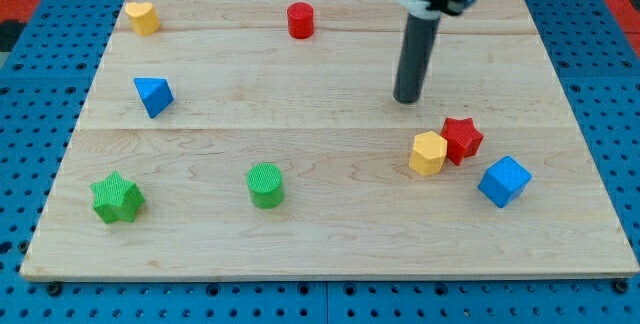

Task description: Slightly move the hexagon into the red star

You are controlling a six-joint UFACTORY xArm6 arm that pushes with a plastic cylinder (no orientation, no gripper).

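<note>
A yellow hexagon block [428,153] lies at the view's right, touching the left side of the red star [461,139]. My tip [407,99] rests on the board above and slightly left of the hexagon, a short gap away from it. The rod rises from the tip toward the view's top.
A blue cube [503,181] lies just below and right of the red star. A red cylinder [300,20] and a second yellow block [142,17] lie near the top. A blue triangular block [153,95], a green star [117,198] and a green cylinder [266,185] lie at the left and bottom.
</note>
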